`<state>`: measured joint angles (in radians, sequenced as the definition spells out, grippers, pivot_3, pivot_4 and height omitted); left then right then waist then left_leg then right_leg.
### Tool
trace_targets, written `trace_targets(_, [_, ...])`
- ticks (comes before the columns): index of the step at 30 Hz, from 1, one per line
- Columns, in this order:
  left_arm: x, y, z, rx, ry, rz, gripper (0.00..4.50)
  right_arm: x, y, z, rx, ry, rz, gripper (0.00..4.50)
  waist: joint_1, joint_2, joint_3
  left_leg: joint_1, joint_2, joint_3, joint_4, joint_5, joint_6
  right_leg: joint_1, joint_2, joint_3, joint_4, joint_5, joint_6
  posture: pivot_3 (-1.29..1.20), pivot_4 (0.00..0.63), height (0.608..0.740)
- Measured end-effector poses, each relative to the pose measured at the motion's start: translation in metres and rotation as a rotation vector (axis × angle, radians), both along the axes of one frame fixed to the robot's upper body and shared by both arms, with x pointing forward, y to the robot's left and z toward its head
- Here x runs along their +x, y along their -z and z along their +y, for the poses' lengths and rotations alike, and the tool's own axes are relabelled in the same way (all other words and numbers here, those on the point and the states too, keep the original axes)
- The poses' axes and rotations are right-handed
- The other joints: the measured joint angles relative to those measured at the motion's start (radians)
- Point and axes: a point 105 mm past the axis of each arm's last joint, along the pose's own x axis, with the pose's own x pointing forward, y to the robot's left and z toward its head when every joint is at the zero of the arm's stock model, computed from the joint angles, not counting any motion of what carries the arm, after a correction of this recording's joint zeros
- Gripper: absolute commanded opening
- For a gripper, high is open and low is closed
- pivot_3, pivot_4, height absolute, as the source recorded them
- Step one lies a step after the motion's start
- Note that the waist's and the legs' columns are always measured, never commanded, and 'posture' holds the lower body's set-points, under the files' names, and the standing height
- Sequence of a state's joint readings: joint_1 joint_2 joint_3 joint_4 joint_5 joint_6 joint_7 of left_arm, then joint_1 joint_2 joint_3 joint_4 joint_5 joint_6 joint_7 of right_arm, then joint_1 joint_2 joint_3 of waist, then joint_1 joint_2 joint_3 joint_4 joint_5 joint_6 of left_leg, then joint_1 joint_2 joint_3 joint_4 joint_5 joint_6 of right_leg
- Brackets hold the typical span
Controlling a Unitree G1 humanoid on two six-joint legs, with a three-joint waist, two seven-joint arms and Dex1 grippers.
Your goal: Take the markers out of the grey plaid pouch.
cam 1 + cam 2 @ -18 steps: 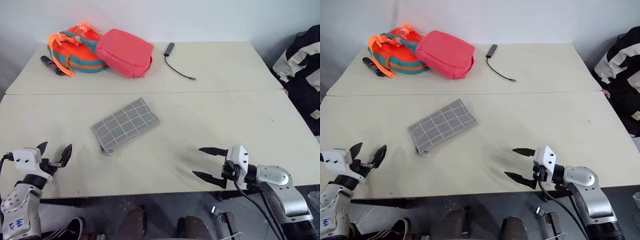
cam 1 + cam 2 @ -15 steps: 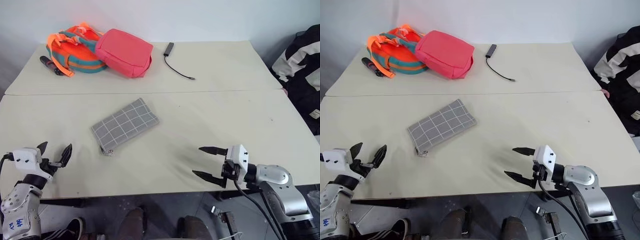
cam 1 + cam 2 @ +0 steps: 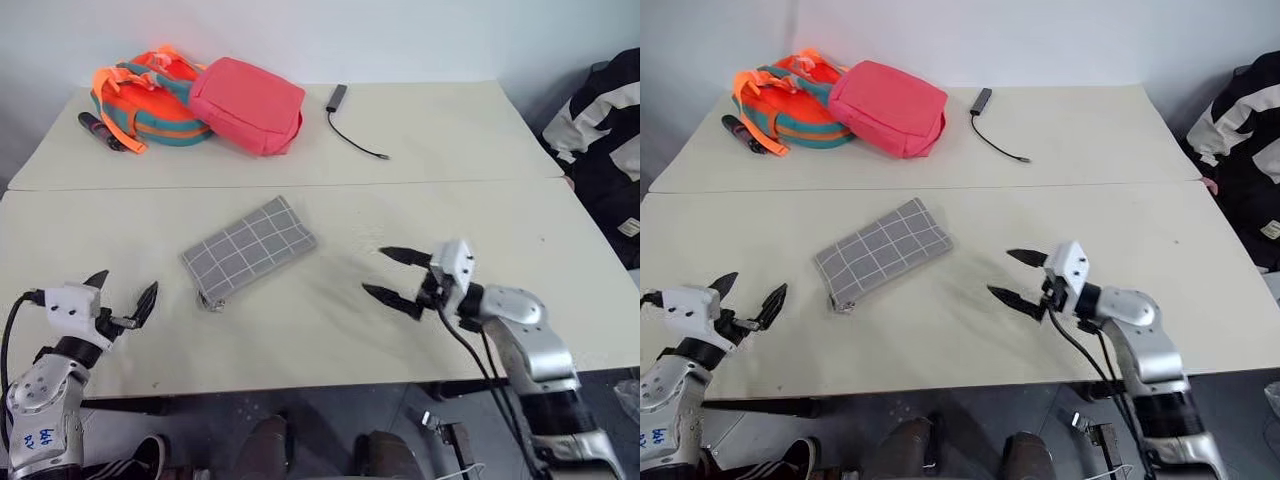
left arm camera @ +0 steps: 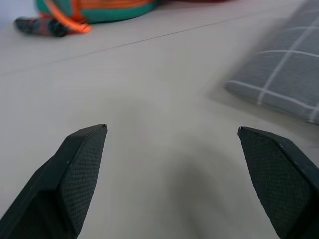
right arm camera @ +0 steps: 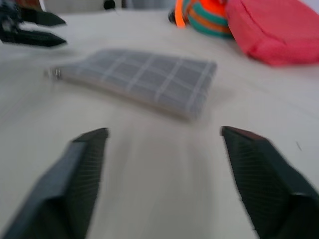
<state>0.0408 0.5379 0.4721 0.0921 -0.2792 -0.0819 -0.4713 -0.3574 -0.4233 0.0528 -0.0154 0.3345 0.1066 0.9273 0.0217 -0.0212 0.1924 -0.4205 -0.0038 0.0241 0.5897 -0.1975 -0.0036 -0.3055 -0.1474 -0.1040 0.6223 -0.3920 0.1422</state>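
The grey plaid pouch [image 3: 250, 248] lies flat and slanted in the middle of the cream table [image 3: 300, 340], with its zip pull at the near left corner. The markers are hidden. My left gripper [image 3: 125, 289] hovers open near the table's front left edge, to the left of the pouch and apart from it. In the left wrist view its two black fingers frame bare table, and the pouch [image 4: 284, 84] lies ahead to one side. My right gripper [image 3: 374, 270] is open, level and pointing left, a short gap to the right of the pouch. The right wrist view has the pouch [image 5: 144, 79] straight ahead between its fingers.
At the back left sit a pink-red bag [image 3: 248, 103], an orange and teal bag [image 3: 140, 100] and a black cylinder [image 3: 100, 130]. A thin black cable with a plug [image 3: 352, 130] lies at the back middle. A black and white garment [image 3: 600, 130] hangs beyond the right edge.
My right gripper has moved forward and to the left, closer to the pouch, still open. The left gripper has edged slightly toward the pouch. The pouch has not moved.
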Motion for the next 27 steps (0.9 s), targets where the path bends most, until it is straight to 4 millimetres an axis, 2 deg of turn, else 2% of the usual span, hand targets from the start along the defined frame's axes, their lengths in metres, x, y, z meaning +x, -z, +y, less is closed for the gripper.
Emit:
trace_targets(8, [0.022, -0.012, -0.019, 0.243, 0.138, -0.047, 4.50, 0.058, 0.001, 0.085, -0.011, 0.147, -0.083, 0.05, -0.023, 0.000, 0.000, 0.000, 0.000, 0.000, -0.002, 0.001, -0.001, -0.003, 0.000, -0.001, 0.006, 0.000, 0.000, 0.00, 0.150, 0.740])
trace_targets(11, [0.023, -0.009, -0.021, 0.360, 0.190, -0.034, 4.50, 0.076, 0.007, 0.100, -0.057, 0.204, -0.093, 0.05, -0.034, 0.000, 0.000, 0.000, 0.000, 0.001, -0.003, 0.001, -0.001, -0.004, 0.001, -0.001, 0.006, 0.000, 0.000, 0.00, 0.150, 0.740])
trace_targets(14, [0.022, -0.004, -0.023, 0.454, 0.237, -0.026, 4.50, 0.084, 0.014, 0.112, -0.087, 0.229, -0.096, 0.05, -0.047, 0.000, 0.000, 0.000, 0.000, 0.001, -0.005, 0.001, -0.001, -0.004, 0.001, -0.001, 0.006, 0.000, 0.000, 0.00, 0.150, 0.740])
trace_targets(18, [0.019, -0.007, -0.030, 0.642, 0.331, -0.053, 4.50, 0.090, 0.026, 0.119, -0.192, 0.241, -0.123, 0.05, -0.053, -0.001, 0.000, 0.000, 0.001, 0.002, -0.006, 0.002, -0.001, -0.007, 0.001, -0.001, 0.007, 0.000, -0.001, 0.00, 0.150, 0.740])
trace_targets(21, [0.014, -0.008, -0.033, 0.811, 0.411, -0.069, 4.50, 0.092, 0.025, 0.120, -0.211, 0.244, -0.146, 0.05, -0.053, 0.000, 0.000, 0.002, 0.001, 0.004, -0.007, 0.002, -0.001, -0.008, 0.000, 0.000, 0.009, 0.000, -0.001, 0.00, 0.150, 0.740])
trace_targets(27, [0.007, -0.006, -0.028, 0.838, 0.449, -0.075, 4.50, 0.091, 0.026, 0.120, -0.210, 0.231, -0.150, 0.05, -0.053, -0.002, -0.002, 0.002, 0.002, 0.010, -0.008, 0.002, -0.001, -0.015, -0.003, 0.000, 0.018, 0.000, -0.001, 0.00, 0.150, 0.740])
